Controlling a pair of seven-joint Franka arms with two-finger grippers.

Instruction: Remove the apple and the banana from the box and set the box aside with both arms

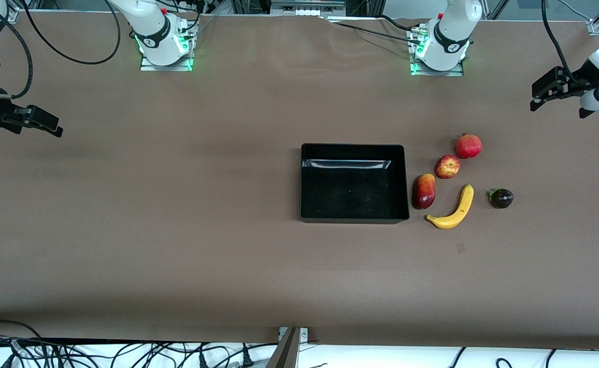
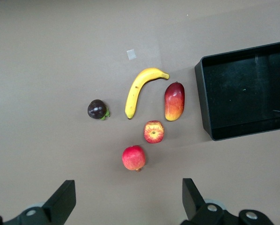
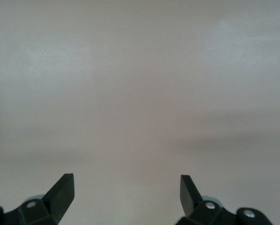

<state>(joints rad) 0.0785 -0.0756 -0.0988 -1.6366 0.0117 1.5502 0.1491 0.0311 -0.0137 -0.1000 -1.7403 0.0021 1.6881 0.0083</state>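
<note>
Front view, desk (image 1: 176,230): brown surface carrying the box and five fruits; both arms wait at its ends.
Box (image 1: 353,183): black glossy tray, empty, near the middle of the desk, long axis running from one arm's end toward the other.
Left end effector (image 1: 547,94): jaws wide, holding nothing, up over the left arm's end of the desk; its wrist view looks down on the fruits.
Right end effector (image 1: 38,121): jaws wide, holding nothing, over bare desk at the right arm's end.
Banana (image 1: 453,208): on the desk beside the box toward the left arm's end, long axis slanting, one tip nearer the front camera and toward the box.
Mango (image 1: 424,190): just beside the box wall.
Pomegranate (image 1: 468,145): farthest of the fruits from the front camera.
Apple (image 1: 447,166): on the desk between pomegranate and mango.
Dark plum-like fruit (image 1: 501,198): apart, toward the left arm's end.
Progress: apple and banana already lie outside the box; moving the box aside with both arms appears left to do.
</note>
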